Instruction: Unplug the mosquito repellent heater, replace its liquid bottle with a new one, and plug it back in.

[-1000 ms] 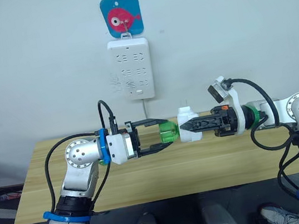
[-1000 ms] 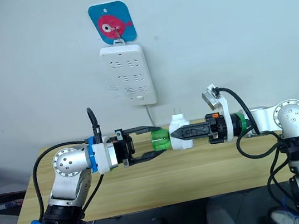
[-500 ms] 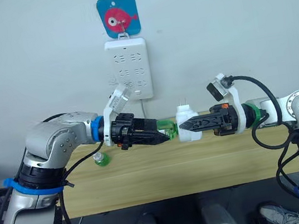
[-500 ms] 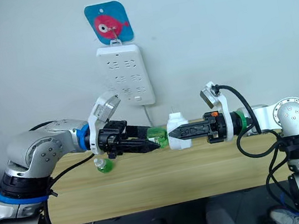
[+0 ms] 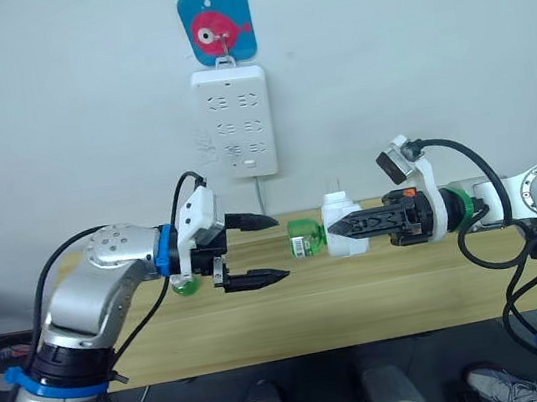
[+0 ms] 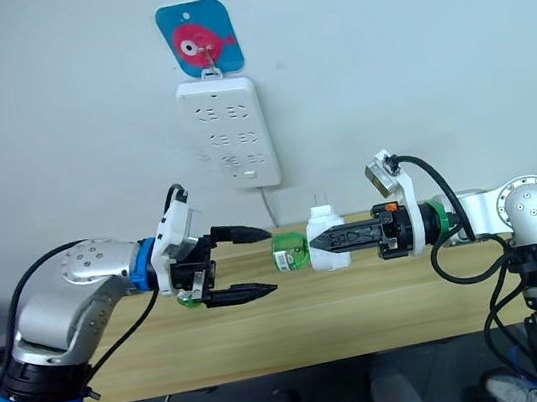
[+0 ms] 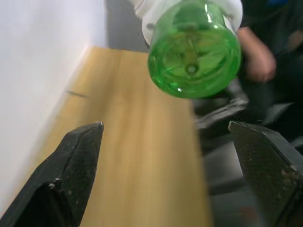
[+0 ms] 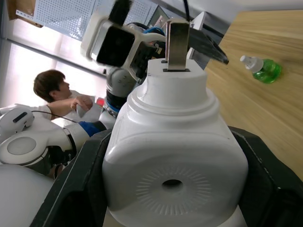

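Right end effector (image 5: 339,234) clenches the mosquito repellent heater (image 5: 338,225) above the worktop (image 5: 363,293), its liquid bottle (image 5: 301,237) sticking out toward the left end effector (image 5: 274,248). Left end effector released, fingers spread, just short of the bottle. The new one (image 5: 184,283) lies on the worktop behind the left end effector; power strip (image 5: 236,123) on the wall beyond.

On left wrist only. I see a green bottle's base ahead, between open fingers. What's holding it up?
Observer: It sits in the heater, which the right gripper is shut on, in the air above the table.
Operator: Am I around the bottle yet?
Observer: No. The left gripper is open, and its tips look just short of the bottle.
Operator: Where's the spare?
Observer: The capped bottle is on the table, behind the left gripper near its wrist.
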